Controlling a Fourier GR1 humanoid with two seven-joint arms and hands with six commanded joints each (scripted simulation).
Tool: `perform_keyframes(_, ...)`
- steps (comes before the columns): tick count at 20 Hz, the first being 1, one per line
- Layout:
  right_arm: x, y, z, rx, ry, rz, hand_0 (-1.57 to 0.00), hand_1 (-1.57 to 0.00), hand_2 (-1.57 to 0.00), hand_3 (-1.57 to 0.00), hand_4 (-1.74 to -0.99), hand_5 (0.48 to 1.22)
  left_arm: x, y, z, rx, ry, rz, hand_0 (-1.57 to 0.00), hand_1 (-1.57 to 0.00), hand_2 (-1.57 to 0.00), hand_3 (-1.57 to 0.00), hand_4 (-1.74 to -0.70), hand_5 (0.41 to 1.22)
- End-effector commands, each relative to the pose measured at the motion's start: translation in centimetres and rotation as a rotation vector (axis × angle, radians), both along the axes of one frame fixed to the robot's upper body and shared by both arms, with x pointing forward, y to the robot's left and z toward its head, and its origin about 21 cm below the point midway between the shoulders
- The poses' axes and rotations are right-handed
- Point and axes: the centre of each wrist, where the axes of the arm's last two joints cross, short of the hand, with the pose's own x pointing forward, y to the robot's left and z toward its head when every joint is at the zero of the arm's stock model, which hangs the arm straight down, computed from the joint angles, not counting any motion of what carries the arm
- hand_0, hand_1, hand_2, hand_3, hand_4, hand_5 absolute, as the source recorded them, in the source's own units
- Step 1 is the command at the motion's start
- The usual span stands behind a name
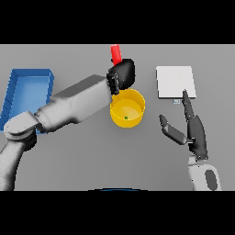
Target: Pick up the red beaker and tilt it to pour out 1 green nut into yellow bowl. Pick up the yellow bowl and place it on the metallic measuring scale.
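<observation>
Fingers of left hand curl round rigid red beaker | right hand relaxed open, empty | green nut in stiff, light-looking yellow bowl; best taken by its rim

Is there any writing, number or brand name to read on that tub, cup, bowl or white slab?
None can be read. The flat white metallic scale has a tiny mark at its front edge, too small to read. The red beaker, round yellow bowl and blue rectangular bin look blank.
</observation>
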Motion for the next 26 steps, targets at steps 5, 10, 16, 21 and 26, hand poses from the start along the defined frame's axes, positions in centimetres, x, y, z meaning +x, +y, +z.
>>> perform_keyframes(5,-0.3,0.3,-0.2,0.006,-0.003,0.001,0.00,0.00,0.00,0.00,-1.154,0.634,-0.4,-1.3,-0.2,0.098,-0.056,-0.064,-1.57,-1.57,-1.57,-1.57,-1.72,1.221)
perform_keyframes(10,-0.3,0.4,-0.1,0.022,-0.014,0.013,0.00,0.00,0.00,0.00,-1.157,0.638,0.8,-1.7,3.6,0.137,-0.109,-0.079,-1.57,-1.57,-1.57,-1.57,-1.72,1.221)
perform_keyframes(16,-0.3,0.6,-0.4,0.002,-0.029,0.030,0.00,0.00,0.00,0.00,-1.160,0.663,4.3,0.6,14.0,-0.031,-0.299,0.047,-1.57,-1.57,-1.57,-1.26,-1.73,1.221)
perform_keyframes(21,0.0,0.9,-0.4,-0.016,-0.028,0.025,0.00,0.00,0.00,0.00,-1.146,0.641,6.8,6.9,21.2,-0.575,-0.242,0.361,-1.57,-1.57,-1.57,-1.47,-1.73,1.221)
perform_keyframes(26,0.2,1.1,-0.5,0.022,-0.053,0.052,0.00,0.00,0.00,0.00,-1.110,0.623,8.3,17.0,22.1,-1.172,-0.140,0.685,-1.57,-1.57,-1.57,-1.43,-1.74,1.221)
